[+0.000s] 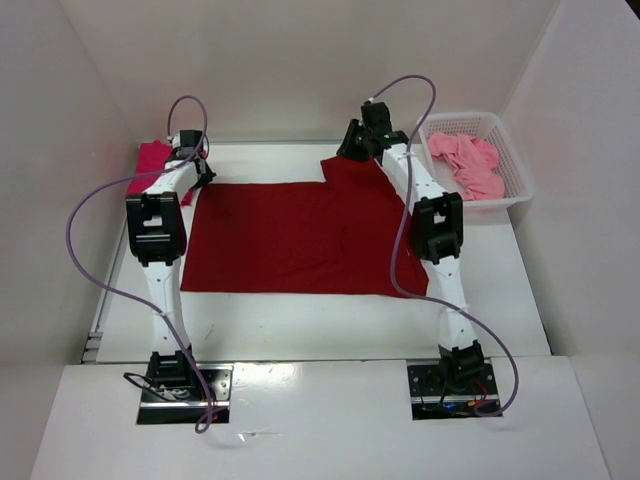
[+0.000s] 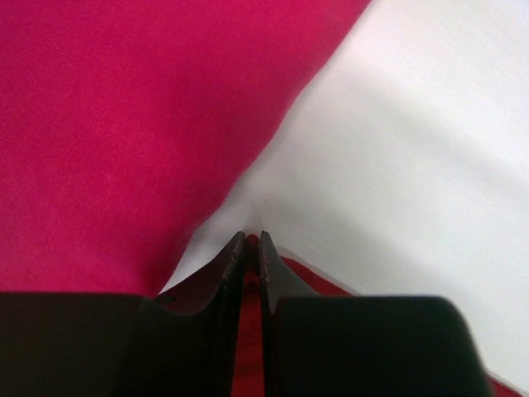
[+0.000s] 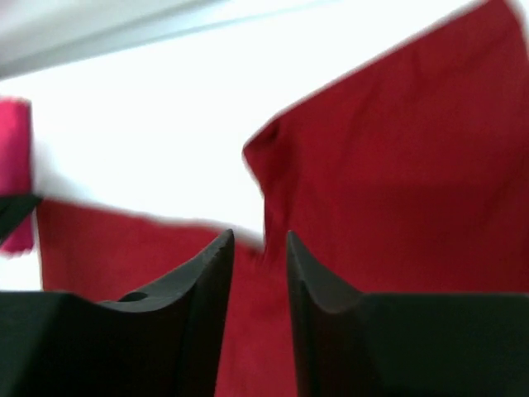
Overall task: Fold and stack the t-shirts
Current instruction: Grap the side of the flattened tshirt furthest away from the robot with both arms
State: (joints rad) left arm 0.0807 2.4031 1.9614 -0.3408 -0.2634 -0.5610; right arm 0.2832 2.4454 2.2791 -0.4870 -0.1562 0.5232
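The dark red t-shirt (image 1: 300, 235) lies spread flat on the middle of the white counter (image 1: 300, 320), one sleeve sticking out at its far right corner. At the shirt's far left corner the left pincer (image 2: 252, 241) has its jaws pressed almost together, pinching the shirt's edge. Above the shirt's far right part the right pincer (image 3: 260, 244) hangs with jaws apart, holding nothing. The crimson-pink t-shirt (image 1: 152, 160) lies just left of the dark red shirt's far left corner. Right of the dark red shirt, the light pink t-shirt (image 1: 468, 165) sits crumpled in a white mesh basket (image 1: 517, 165).
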